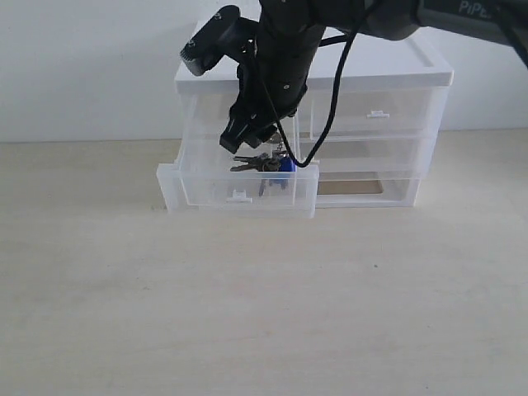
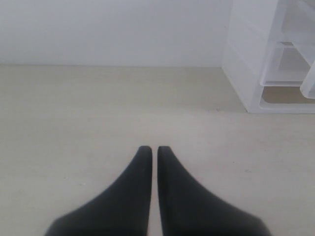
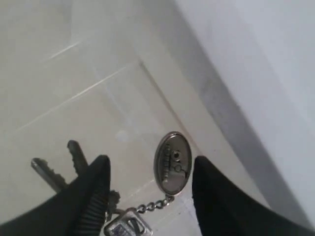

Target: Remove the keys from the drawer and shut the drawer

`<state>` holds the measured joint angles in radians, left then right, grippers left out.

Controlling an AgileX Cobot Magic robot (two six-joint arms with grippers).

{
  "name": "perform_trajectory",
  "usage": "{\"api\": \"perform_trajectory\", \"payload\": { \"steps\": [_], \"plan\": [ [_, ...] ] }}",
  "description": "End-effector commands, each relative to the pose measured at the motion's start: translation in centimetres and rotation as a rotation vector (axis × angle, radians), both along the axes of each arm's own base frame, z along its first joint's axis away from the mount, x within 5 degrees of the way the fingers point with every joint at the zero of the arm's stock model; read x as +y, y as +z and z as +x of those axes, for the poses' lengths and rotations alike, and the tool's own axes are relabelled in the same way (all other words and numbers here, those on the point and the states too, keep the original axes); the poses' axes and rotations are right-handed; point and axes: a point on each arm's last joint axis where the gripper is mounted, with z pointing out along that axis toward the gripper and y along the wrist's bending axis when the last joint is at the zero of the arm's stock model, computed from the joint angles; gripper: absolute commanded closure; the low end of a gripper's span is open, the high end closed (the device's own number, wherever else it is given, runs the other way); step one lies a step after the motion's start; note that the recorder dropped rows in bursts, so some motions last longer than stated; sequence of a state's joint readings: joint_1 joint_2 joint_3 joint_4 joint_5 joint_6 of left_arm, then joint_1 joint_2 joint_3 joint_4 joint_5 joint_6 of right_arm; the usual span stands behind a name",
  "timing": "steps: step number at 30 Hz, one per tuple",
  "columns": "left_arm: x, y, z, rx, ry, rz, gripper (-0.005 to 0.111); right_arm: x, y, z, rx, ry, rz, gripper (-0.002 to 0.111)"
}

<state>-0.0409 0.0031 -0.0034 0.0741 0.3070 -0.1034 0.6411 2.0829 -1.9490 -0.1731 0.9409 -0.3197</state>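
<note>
Small bunch of silver-grey keys [image 1: 252,164] on a ring, within the pulled-out drawer [image 1: 206,188], toward its three o'clock end in the exterior view. Round blue fob [image 1: 286,165] at three o'clock of the bunch, touching it. Close up from the right wrist: two slim blades [image 3: 49,173] fanned apart, a short link chain [image 3: 153,205], and an oval metal tag [image 3: 171,164], dull brushed grey, with a small stud and faint marks too blurred to read. Lying on the drawer floor.

Drawer of thin, glossy, translucent white plastic, box-shaped, with a tiny white tab handle [image 1: 240,196] at six o'clock on its front wall. Drawn out toward six o'clock from the drawer unit [image 1: 388,73], a squat cabinet with a flat opaque white lid, at twelve o'clock on the pale, matt table [image 1: 247,313]. Matching small drawer [image 1: 375,111] at three o'clock, pushed in.

Black hard-shelled right gripper [image 1: 252,137] reaching across from one o'clock, hanging just above the keys. Fingers [image 3: 96,196] spread wide either side of the tag, neither seen pressing on it, clamping nothing visible. Tapered black left gripper [image 2: 151,148] away from the unit, over the table, tips pressed nearly together, holding nothing.

Top left corner of the unit hidden behind the right arm and its cable [image 1: 334,99]. Part of the bunch cut off at the frame edge in the right wrist view and partly behind one finger. Only one corner of the unit showing in the left wrist view.
</note>
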Motion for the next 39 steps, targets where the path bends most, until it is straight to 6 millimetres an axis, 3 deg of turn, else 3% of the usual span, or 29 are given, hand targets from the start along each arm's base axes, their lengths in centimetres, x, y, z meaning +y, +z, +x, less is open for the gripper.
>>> {"api": "perform_trajectory", "payload": {
  "steps": [1, 6, 18, 22, 31, 35, 39],
  "plan": [
    [0.0, -0.1, 0.0, 0.001, 0.001, -0.004, 0.102, -1.3, 0.1, 0.6, 0.028, -0.056, 0.029, 0.06],
    [0.0, -0.1, 0.0, 0.001, 0.001, -0.004, 0.102, -2.2, -0.7, 1.4, 0.088, -0.072, 0.073, 0.06],
    [0.0, -0.1, 0.0, 0.001, 0.001, -0.004, 0.102, -1.5, -0.2, 1.7, 0.034, 0.006, 0.125, 0.06],
    [0.0, -0.1, 0.0, 0.001, 0.001, -0.004, 0.102, -1.2, 0.8, 0.1, 0.137, 0.058, 0.166, 0.06],
    [0.0, -0.1, 0.0, 0.001, 0.001, -0.004, 0.102, -2.0, 4.0, -1.6, 0.179, -0.036, 0.253, 0.06],
    [0.0, -0.1, 0.0, 0.001, 0.001, -0.004, 0.102, -2.0, 3.6, -2.2, 0.278, -0.079, 0.27, 0.06],
    [0.0, -0.1, 0.0, 0.001, 0.001, -0.004, 0.102, -1.5, 2.1, -1.5, 0.299, -0.109, 0.284, 0.06]
  ]
}}
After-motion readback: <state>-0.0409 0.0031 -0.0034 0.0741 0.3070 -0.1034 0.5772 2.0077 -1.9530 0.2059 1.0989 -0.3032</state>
